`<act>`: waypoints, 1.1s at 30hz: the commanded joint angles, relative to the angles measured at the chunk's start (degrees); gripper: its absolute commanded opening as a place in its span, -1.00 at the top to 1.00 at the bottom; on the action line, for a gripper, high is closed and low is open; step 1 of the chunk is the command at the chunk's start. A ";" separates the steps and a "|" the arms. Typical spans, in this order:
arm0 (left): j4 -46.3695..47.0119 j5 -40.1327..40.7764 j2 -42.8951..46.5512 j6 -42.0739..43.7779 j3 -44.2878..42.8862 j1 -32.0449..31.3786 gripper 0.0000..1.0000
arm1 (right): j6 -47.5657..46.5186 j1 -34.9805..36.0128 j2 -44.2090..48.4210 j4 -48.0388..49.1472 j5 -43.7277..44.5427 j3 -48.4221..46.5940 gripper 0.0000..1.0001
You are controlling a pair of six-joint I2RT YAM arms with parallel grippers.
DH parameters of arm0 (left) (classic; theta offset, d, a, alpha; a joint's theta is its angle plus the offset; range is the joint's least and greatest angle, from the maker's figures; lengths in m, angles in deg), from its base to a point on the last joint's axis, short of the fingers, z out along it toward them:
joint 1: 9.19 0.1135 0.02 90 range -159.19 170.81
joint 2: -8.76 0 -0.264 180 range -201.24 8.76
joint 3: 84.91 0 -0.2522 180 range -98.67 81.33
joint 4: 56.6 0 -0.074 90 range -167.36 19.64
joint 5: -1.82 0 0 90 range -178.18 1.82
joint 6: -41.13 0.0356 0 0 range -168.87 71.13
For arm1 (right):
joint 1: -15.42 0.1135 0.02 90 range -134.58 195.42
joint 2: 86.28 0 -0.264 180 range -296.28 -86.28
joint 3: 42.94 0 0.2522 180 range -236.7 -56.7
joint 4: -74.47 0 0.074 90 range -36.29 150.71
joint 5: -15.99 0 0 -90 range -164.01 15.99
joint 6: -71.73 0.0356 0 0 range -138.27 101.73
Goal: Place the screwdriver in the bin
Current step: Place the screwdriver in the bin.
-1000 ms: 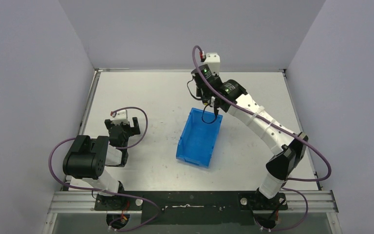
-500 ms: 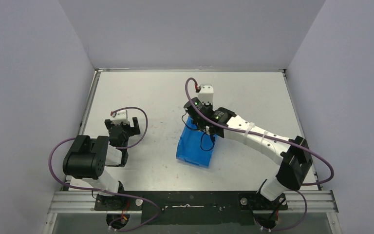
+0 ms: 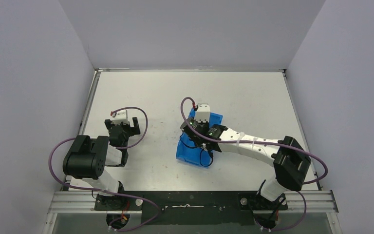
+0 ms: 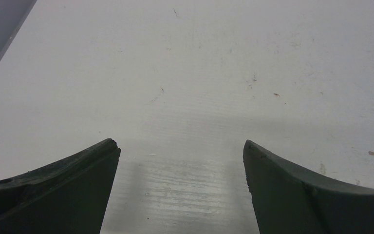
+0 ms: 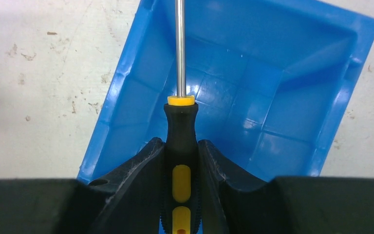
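Observation:
My right gripper point(image 5: 181, 146) is shut on the black-and-yellow handle of the screwdriver point(image 5: 180, 131). Its thin metal shaft points ahead over the open inside of the blue bin point(image 5: 272, 87). In the top view the right gripper point(image 3: 200, 138) hangs directly above the bin point(image 3: 187, 152), covering most of it; the screwdriver is hidden there by the wrist. My left gripper point(image 3: 124, 127) stands open at the left, well away from the bin. Only bare table shows between its fingers point(image 4: 78, 180) in the left wrist view.
The bin stands near the middle of the white table point(image 3: 253, 97), which has low rails at the back and sides. Grey walls enclose the table on three sides. A purple cable point(image 3: 187, 109) loops over the right wrist.
The right arm has drawn back toward the near edge and lowered, carrying the screwdriver from over the bin's far end to above its middle. The left arm has stayed still.

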 commanded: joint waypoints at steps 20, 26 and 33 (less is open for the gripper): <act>3.02 0.00 0.18 0.38 -1.18 -0.12 -0.94 | 1.07 1.11 -5.24 4.79 0.96 3.71 0.50; 3.08 0.00 0.23 0.34 -1.18 -0.12 -0.94 | 0.99 1.39 -4.17 3.76 0.95 3.29 0.33; 3.02 -0.05 0.24 0.33 -1.18 -0.12 -0.94 | 0.99 1.56 -3.08 2.41 0.86 2.24 0.14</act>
